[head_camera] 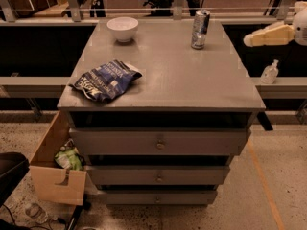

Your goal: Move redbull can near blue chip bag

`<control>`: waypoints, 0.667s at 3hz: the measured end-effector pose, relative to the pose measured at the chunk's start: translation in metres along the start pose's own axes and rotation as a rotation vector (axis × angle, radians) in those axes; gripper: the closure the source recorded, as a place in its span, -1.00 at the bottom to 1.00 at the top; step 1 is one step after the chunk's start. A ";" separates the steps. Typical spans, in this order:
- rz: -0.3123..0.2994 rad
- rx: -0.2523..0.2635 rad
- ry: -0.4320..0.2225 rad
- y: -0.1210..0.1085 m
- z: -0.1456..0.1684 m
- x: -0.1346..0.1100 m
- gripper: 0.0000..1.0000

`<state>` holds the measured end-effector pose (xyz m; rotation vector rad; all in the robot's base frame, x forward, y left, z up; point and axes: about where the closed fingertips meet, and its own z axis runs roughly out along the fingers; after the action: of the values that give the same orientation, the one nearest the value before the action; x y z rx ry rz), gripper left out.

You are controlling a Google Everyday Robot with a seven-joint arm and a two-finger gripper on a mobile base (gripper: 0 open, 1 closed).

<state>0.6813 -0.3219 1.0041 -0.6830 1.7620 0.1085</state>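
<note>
The redbull can (pixel 200 29), slim and silver-and-blue, stands upright at the far right of the grey cabinet top (pixel 182 75). The blue chip bag (pixel 106 79) lies crumpled and flat near the front left edge, well apart from the can. My gripper (pixel 250 39) is cream-coloured and hangs in the air off the cabinet's right side. It is to the right of the can, at about the can's height, and touches nothing.
A white bowl (pixel 122 28) sits at the far left of the top. The cabinet has drawers (pixel 158 143) in front. An open cardboard box (pixel 55 169) stands on the floor at the left. A sanitizer bottle (pixel 270 72) stands on a ledge at the right.
</note>
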 end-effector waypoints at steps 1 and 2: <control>0.027 -0.033 -0.053 -0.006 0.031 -0.012 -1.00; 0.028 -0.045 -0.048 -0.005 0.032 -0.014 -1.00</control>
<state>0.7134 -0.3076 1.0085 -0.6834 1.7276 0.1829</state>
